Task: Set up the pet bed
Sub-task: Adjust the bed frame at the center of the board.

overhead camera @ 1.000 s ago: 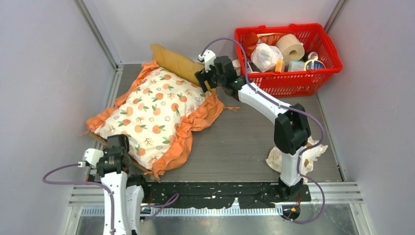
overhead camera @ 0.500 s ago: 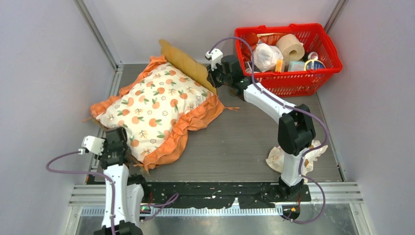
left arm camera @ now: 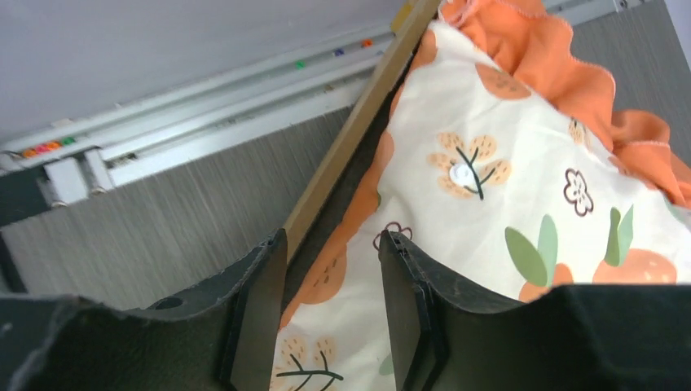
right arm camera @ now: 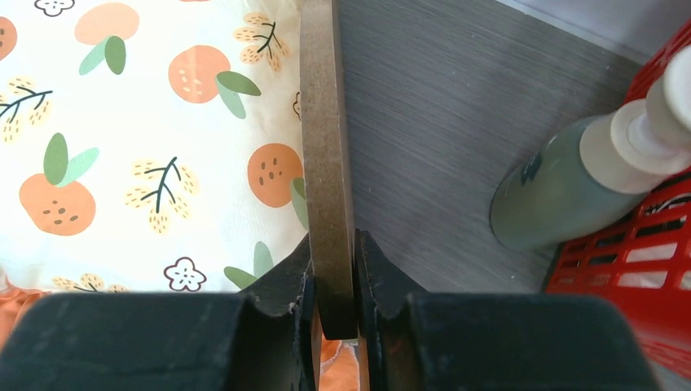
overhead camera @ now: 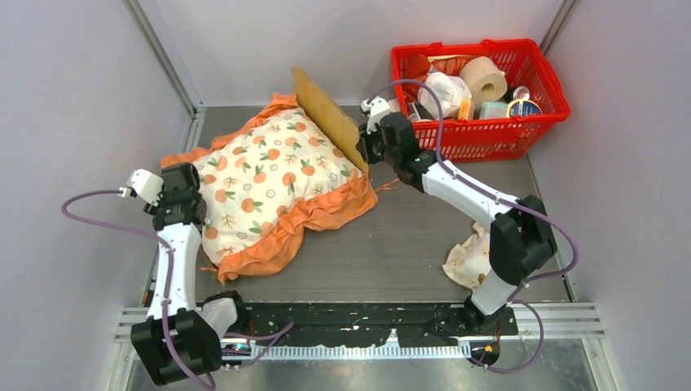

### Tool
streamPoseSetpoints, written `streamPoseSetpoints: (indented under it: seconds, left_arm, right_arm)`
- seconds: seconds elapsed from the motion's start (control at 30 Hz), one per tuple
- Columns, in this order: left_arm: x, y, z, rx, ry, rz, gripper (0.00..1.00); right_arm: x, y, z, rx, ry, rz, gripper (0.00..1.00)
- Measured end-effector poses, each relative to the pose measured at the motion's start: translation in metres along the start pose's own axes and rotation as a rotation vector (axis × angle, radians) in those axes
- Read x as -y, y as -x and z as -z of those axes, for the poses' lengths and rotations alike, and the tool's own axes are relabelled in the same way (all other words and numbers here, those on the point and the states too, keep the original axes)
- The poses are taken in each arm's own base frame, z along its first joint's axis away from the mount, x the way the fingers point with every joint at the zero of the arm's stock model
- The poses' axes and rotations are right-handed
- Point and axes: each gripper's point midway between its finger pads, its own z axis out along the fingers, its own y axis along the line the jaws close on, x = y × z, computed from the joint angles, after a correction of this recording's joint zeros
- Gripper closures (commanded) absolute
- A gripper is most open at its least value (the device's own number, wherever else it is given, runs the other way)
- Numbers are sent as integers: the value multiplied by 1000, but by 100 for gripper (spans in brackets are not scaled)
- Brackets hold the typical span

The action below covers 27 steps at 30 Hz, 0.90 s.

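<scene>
Pet bed (overhead camera: 324,110): one, of light wood. It sits at the far left of the grey table (overhead camera: 407,236), with its wavy headboard standing up at the end nearer the basket.
Cushion (overhead camera: 269,175): one, cream with an orange print and orange ruffles. It lies on the bed and hides the base.
Small pillow (overhead camera: 468,262): one, frilled. It lies on the table by the right arm's base, well apart from the bed.
Basket (overhead camera: 489,140): one, red, in the far right corner and full of odds and ends, with a toilet roll (overhead camera: 482,79) on top.
Bottle (right arm camera: 562,187): one, with a pale cap. It stands against the basket's outer wall.
Grippers: two, one at each end of the bed.
Right gripper (overhead camera: 364,151): its jaws are narrow and pinch the headboard's edge (right arm camera: 326,163), one finger on each face.
Left gripper (overhead camera: 181,213): at the foot end, over the bed's left side. Its jaws stand about half apart and are opening round the side rail (left arm camera: 350,147), with the cushion's edge loose beside it.
Change over the last second: bed and cushion have turned a little and edged toward the right. The headboard now stands closer to the basket. The left arm has stretched out further, and the right gripper has travelled with the headboard.
</scene>
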Motion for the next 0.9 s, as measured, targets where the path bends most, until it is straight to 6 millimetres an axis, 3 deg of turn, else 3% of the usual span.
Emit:
streamPoseSetpoints:
  seconds: [0.1, 0.23, 0.37, 0.47, 0.53, 0.63, 0.73, 0.9]
  left_arm:
    - [-5, 18, 6, 38, 47, -37, 42]
    - [-8, 44, 19, 96, 56, -124, 42]
    - [12, 70, 47, 144, -79, -223, 42]
    - [45, 77, 81, 180, -274, -305, 42]
    - [66, 69, 101, 182, -402, -374, 43]
    - [95, 41, 134, 154, -598, -505, 47]
    - [116, 8, 162, 118, -774, -620, 48]
    - [123, -48, 203, 124, -1040, -820, 46]
  right_arm:
    - [-1, -4, 8, 8, -13, -21, 95]
    - [2, -8, 15, 20, -49, -45, 95]
    - [5, -12, 25, 36, -78, -82, 94]
    - [7, -18, 38, 47, -97, -107, 71]
    - [7, -23, 49, 52, -109, -150, 60]
    - [7, -33, 63, 43, -116, -234, 31]
    - [15, -42, 79, 40, -139, -292, 25]
    - [24, -42, 119, 111, -151, -351, 26]
